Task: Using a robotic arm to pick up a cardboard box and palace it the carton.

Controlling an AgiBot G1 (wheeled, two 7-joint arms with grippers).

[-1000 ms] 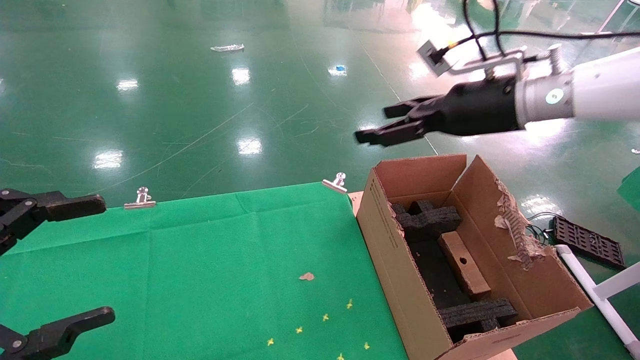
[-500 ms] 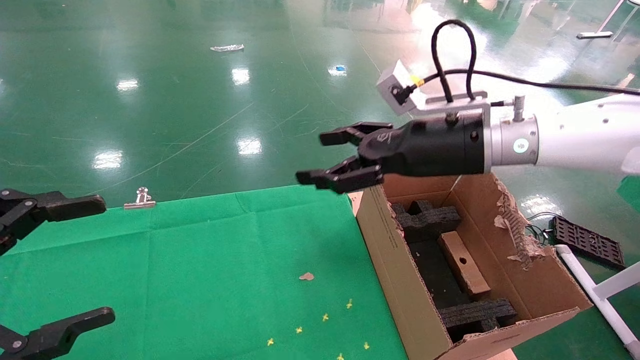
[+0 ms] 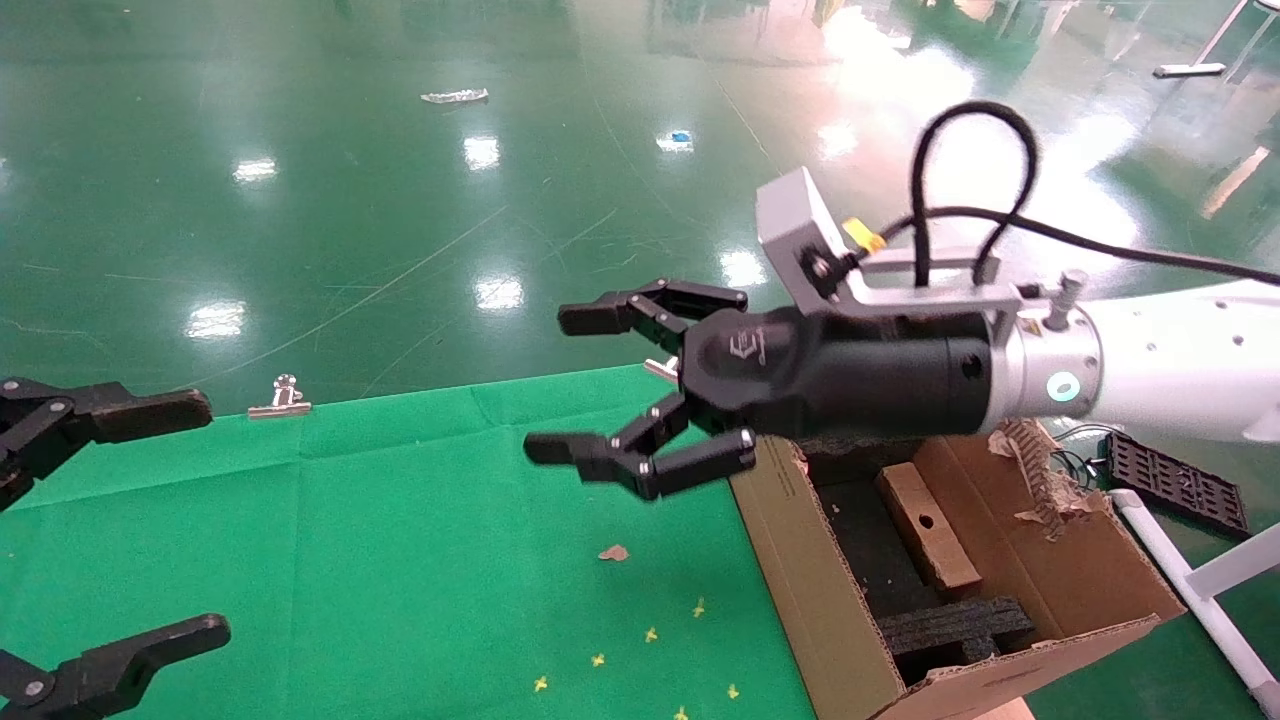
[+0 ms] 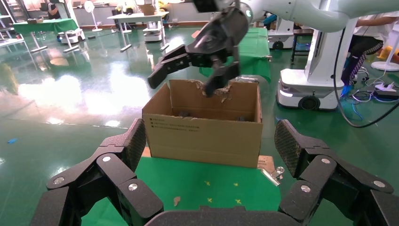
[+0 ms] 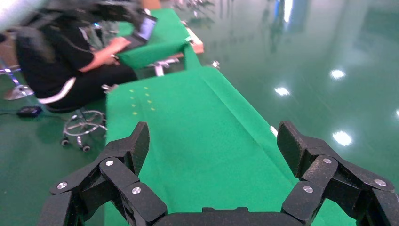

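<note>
Brown box (image 3: pixel 928 526) lies in my carton (image 3: pixel 800 580) between the foam blocks, at 4 o'clock. My right claw (image 3: pixel 610 385) hangs wide open and empty above the counter (image 3: pixel 400 540), at the carton's 9 o'clock. My left claw (image 3: pixel 150 520) sits parked at 8 o'clock, spread wide too.

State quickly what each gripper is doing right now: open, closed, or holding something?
Left gripper: jaws open, holding nothing, parked over the green cloth.
Right gripper: jaws open, holding nothing, beside the carton.

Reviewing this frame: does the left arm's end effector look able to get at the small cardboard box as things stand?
Probably not. The left end effector sits open at the table's far left edge, while the cardboard box lies inside the carton on the opposite side, behind its tall wall, with the right end effector hovering open in between.
</note>
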